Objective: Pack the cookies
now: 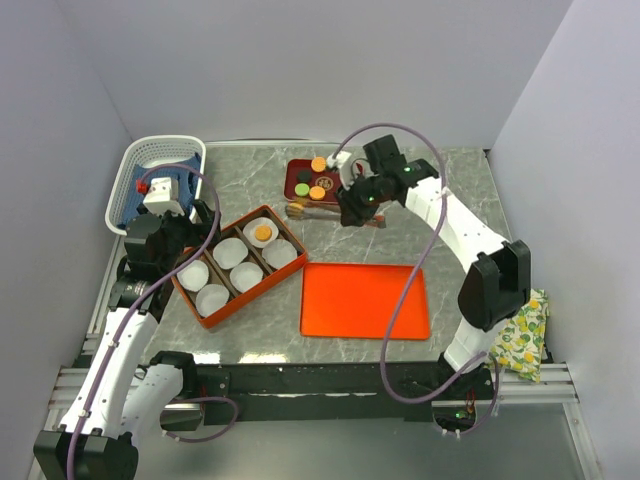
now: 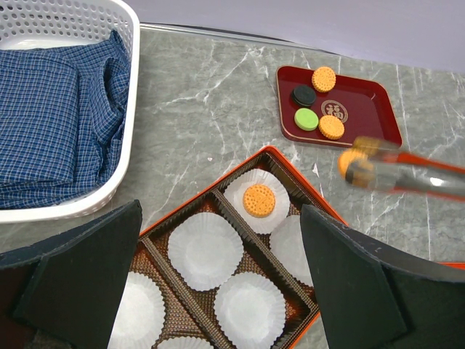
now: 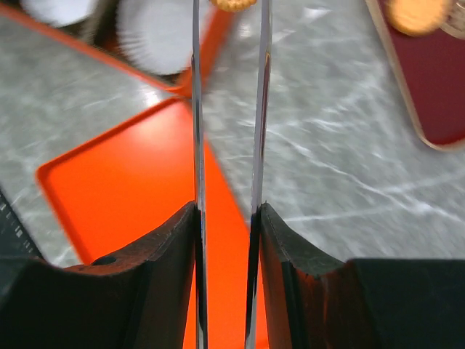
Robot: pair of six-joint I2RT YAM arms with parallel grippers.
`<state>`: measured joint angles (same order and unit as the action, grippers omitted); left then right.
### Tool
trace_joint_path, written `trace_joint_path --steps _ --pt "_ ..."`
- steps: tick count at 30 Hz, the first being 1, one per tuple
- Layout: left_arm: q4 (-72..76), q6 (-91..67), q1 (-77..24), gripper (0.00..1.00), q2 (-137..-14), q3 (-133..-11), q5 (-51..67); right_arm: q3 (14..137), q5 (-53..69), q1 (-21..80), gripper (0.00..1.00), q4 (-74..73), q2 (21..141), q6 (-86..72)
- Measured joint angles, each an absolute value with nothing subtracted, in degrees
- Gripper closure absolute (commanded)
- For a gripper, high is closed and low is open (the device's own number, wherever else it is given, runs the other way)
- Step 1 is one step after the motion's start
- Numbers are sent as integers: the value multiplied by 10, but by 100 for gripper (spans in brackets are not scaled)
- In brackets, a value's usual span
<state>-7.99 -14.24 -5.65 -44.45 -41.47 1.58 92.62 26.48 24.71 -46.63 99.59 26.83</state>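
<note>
An orange box (image 1: 228, 301) holds several white paper cups; one orange cookie (image 1: 263, 233) lies in the far cup, also in the left wrist view (image 2: 259, 200). A dark red tray (image 2: 363, 98) carries two orange cookies (image 2: 323, 78), a black one (image 2: 304, 95) and a green one (image 2: 306, 119). My right gripper (image 1: 352, 208) is shut on metal tongs (image 3: 259, 145). The tongs pinch an orange cookie (image 2: 352, 161) above the table between tray and box. My left gripper (image 2: 221, 283) is open and empty high up between the white basket and the box.
A white basket (image 1: 128, 170) with a blue checked cloth (image 2: 51, 116) stands at the far left. A flat orange lid (image 1: 365, 300) lies right of the box. A yellow patterned cloth (image 1: 525, 335) hangs at the table's right edge.
</note>
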Motion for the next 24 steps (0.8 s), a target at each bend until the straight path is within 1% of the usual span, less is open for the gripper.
trace_joint_path --steps 3,8,17,24 --pt "-80 -142 -57 4 -444 -415 16 906 276 279 77 -468 977 286" --pt "-80 -142 -57 4 -444 -415 16 902 271 319 76 -470 980 308" --pt "-80 -142 -57 4 -443 -415 16 952 237 350 75 -502 1058 328" --pt "-80 -142 -57 3 -443 -415 17 976 218 361 72 -525 1082 331"
